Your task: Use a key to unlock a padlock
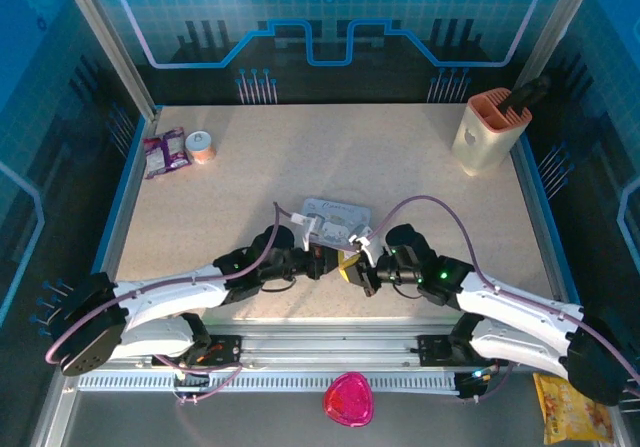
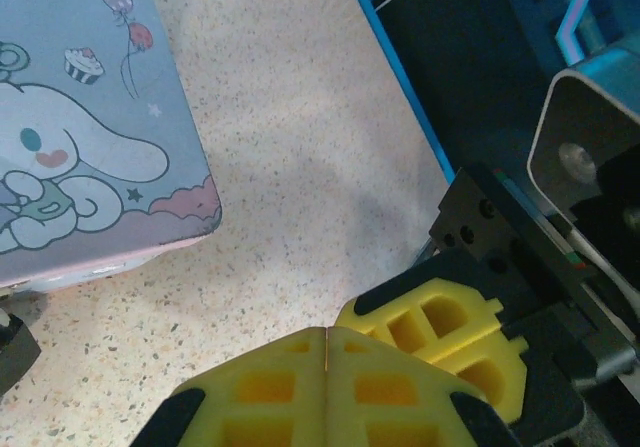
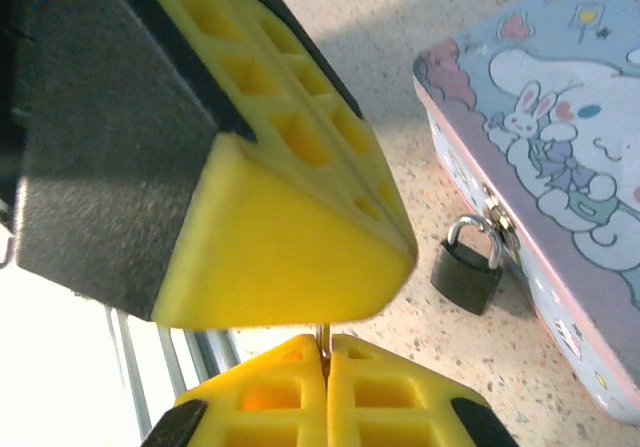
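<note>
The small dark padlock (image 3: 468, 267) hangs by its metal shackle from the latch of the pale blue cartoon tin (image 3: 560, 167), resting on the tabletop. My right gripper (image 3: 325, 341) is shut on the thin metal key (image 3: 324, 332), whose tip pokes up out of the pads. The yellow fingers (image 3: 290, 207) of my left gripper sit right over that tip and hide its end. My left gripper (image 2: 327, 335) is shut, pads pressed together; whether the key is between them I cannot tell. Both grippers, left (image 1: 328, 261) and right (image 1: 356, 269), meet just in front of the tin (image 1: 335, 212).
A tan holder (image 1: 490, 127) stands at the back right. Snack packets (image 1: 165, 152) and a small roll (image 1: 202, 147) lie at the back left. The table's near edge and rail (image 1: 330, 342) run just in front of the grippers. A pink object (image 1: 348, 399) lies below the rail.
</note>
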{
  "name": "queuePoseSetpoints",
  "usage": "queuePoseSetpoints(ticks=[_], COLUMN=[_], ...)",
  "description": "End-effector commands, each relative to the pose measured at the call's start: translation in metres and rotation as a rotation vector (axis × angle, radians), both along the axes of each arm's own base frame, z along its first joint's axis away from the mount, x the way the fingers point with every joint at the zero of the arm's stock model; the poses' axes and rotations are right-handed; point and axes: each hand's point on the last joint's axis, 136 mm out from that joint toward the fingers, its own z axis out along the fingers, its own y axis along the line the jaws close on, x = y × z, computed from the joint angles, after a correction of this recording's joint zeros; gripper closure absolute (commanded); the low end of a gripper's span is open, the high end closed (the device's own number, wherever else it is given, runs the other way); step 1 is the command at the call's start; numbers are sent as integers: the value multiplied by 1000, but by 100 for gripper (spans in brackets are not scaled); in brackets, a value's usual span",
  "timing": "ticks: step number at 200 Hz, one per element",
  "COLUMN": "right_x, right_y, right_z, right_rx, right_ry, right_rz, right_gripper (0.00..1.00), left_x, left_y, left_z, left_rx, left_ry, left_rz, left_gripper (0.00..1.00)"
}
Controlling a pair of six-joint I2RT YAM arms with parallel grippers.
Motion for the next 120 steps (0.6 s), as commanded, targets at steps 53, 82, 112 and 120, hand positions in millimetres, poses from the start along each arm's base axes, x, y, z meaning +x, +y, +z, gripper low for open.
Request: queuePoseSetpoints(ticks=[53,82,112,120], right_x=[8,12,16,17], right_y=[10,9,7,7], right_z=[40,43,45,46], right_rx=[358,413,467,479], right_ry=[71,74,72,72], right_rz=[-40,-67,-96,-100], right_gripper=[100,96,93,91], left_x=[19,22,24,23], left_y=[16,21,27,27], left_z=[17,18,10,10], left_rx=[-178,-218,-267,-278], left_ry=[56,118,201,210], left_rz=[204,265,334,341], left_gripper=[100,100,100,100])
